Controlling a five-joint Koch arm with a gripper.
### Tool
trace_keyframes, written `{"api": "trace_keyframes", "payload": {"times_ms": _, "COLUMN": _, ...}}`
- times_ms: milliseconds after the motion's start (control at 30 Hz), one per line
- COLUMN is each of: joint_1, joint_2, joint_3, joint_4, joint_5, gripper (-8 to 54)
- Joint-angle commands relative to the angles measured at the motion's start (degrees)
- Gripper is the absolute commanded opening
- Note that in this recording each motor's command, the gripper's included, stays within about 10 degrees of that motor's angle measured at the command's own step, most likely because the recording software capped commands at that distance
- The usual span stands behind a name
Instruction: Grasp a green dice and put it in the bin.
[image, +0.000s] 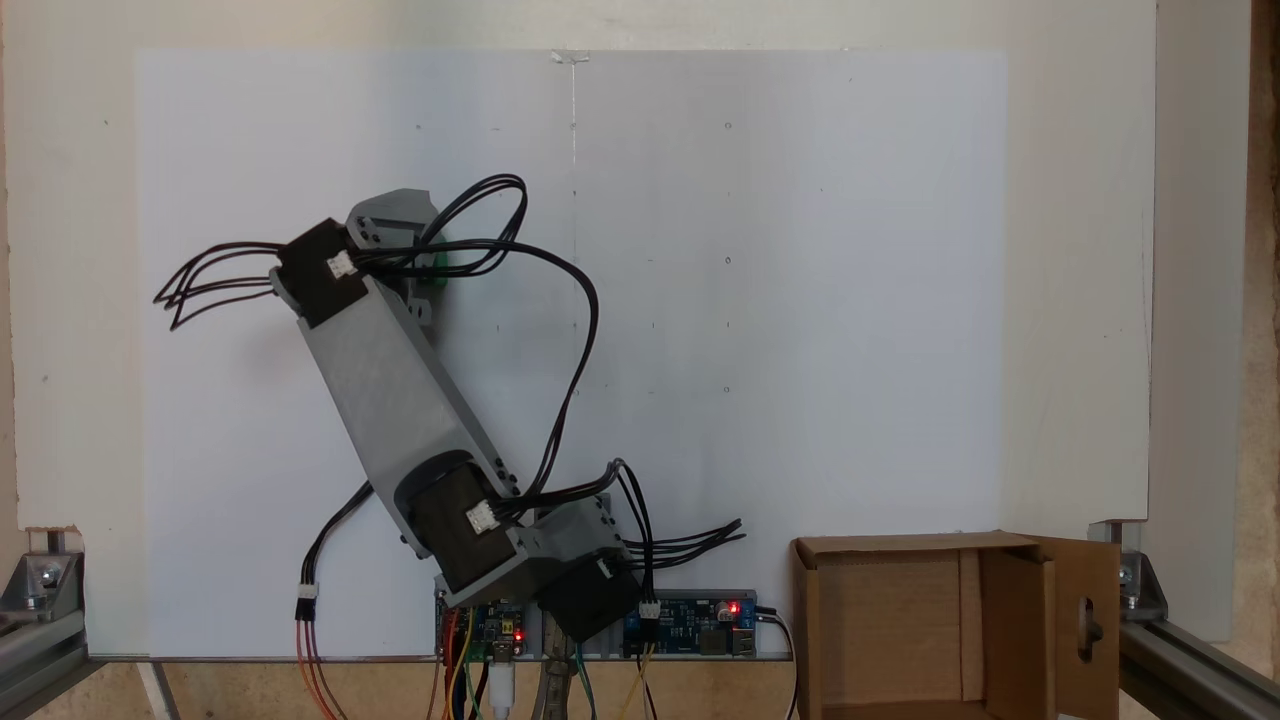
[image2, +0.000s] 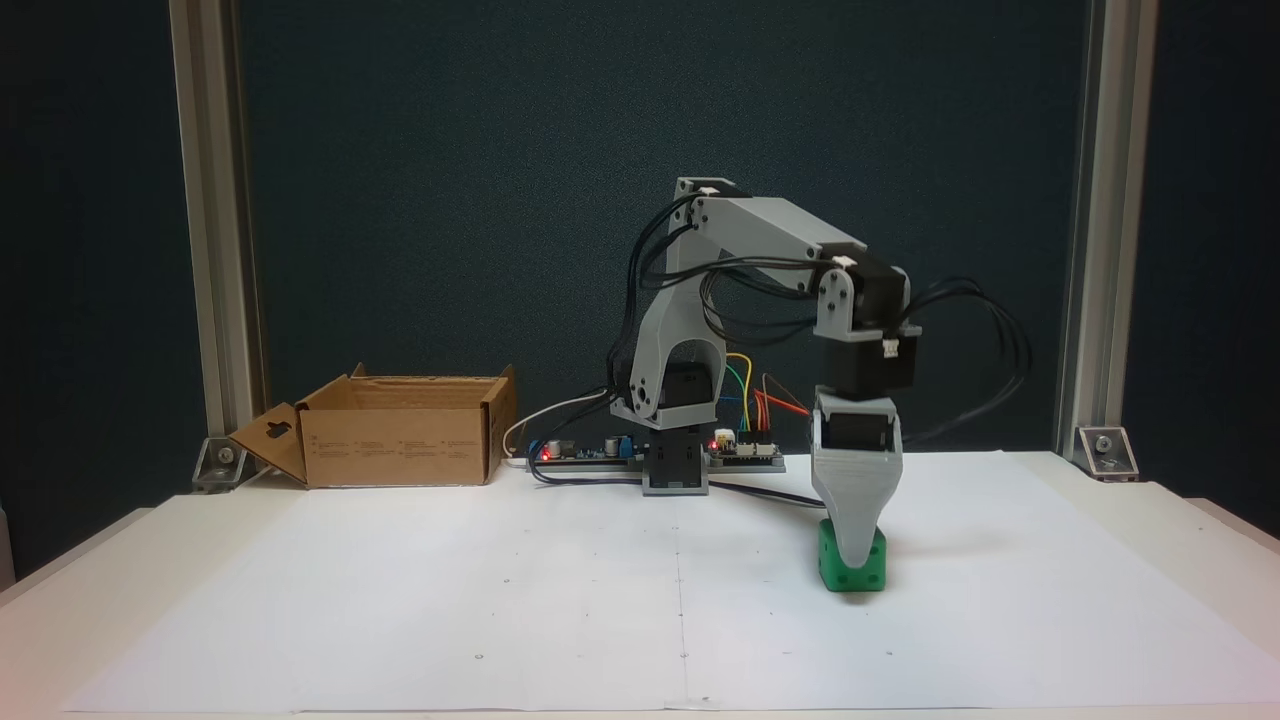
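The green dice (image2: 868, 574) rests on the white paper right of centre in a fixed view. My gripper (image2: 853, 558) points straight down at it, and one grey finger (image2: 851, 500) covers the middle of its front face. The jaws stand one behind the other, so the gap between them is hidden. From above, a sliver of the green dice (image: 440, 268) peeks out under the wrist and black cables at the upper left. The bin (image2: 400, 440), a brown cardboard box with upright flaps, stands at the back left; in the view from above the bin (image: 900, 546) sits at the bottom right.
The arm's base (image2: 675, 470) and circuit boards (image2: 745, 455) with coloured wires sit at the table's back edge, next to the bin. Loose black cables (image: 560, 300) loop beside the arm. Metal frame posts (image2: 1095, 250) stand at the back corners. Bare white paper (image2: 500, 600) lies between dice and bin.
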Motion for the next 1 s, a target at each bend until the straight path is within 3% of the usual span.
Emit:
{"api": "trace_keyframes", "payload": {"times_ms": 0, "joint_1": 0.0, "joint_2": 0.1, "joint_3": -1.0, "joint_4": -0.6, "joint_5": 4.6, "gripper": 42.0}}
{"api": "trace_keyframes", "payload": {"times_ms": 967, "joint_1": 0.4, "joint_2": -3.2, "joint_3": 0.4, "joint_4": -2.5, "joint_5": 4.5, "gripper": 40.3}}
